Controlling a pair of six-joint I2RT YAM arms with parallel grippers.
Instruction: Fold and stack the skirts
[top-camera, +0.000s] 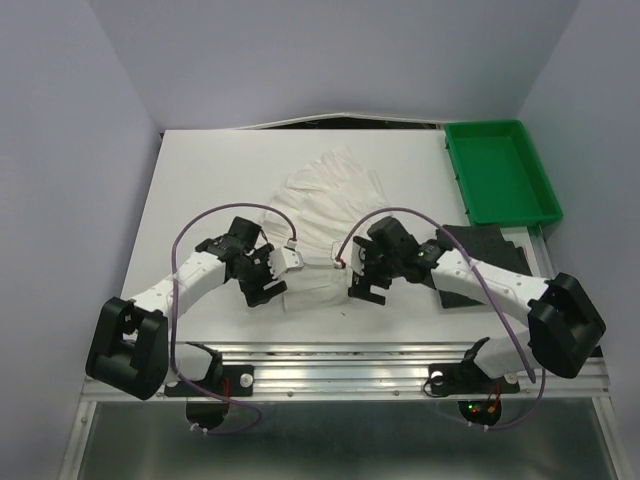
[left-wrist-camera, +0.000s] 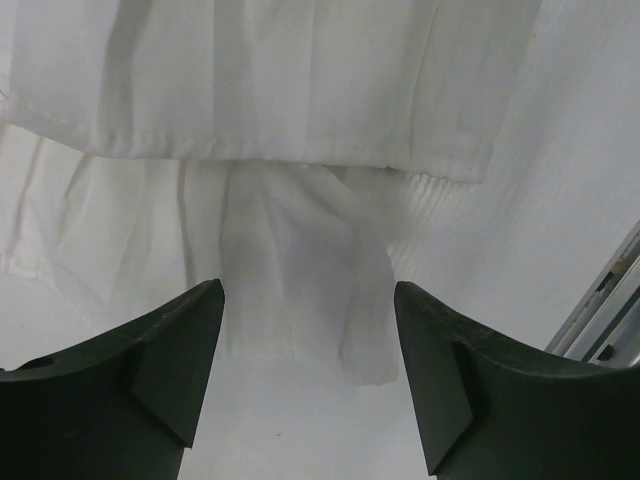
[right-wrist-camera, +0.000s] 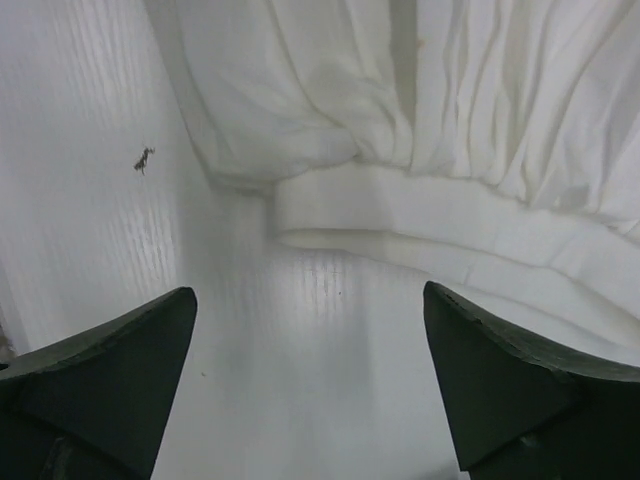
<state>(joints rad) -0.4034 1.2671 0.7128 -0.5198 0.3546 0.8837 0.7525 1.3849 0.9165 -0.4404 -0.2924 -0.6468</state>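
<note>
Progress early: white crinkly skirt (top-camera: 325, 205) part-folded at near hem, both jaws spread, empty; I see dark charcoal skirt (top-camera: 487, 247) right, unstacked.

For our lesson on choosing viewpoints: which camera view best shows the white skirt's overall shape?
The top external view: the white skirt appears almost whole, fanned out on the table. The left wrist view shows only a close-up of overlapping layers and a stitched hem. The right wrist view shows only gathered cloth and a folded band.
</note>
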